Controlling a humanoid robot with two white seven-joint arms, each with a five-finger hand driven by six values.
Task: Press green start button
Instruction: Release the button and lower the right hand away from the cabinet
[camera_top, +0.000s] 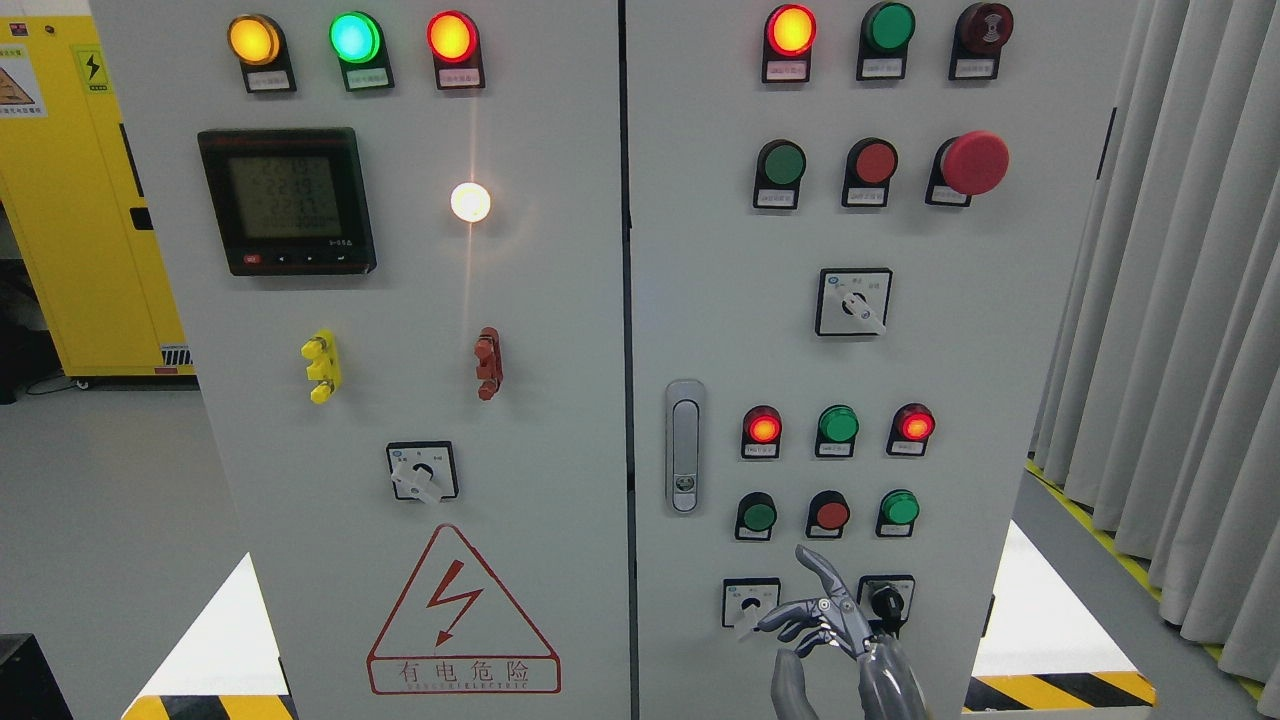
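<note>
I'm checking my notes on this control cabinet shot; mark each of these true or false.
1. The robot hand has an extended finger pointing up toward the lower row of buttons. True.
2. That finger is already touching the green button. False; its tip sits below the row.
3. The red mushroom button is on the right door. True.
4. The digital meter is on the right door. False; it is on the left door.
</note>
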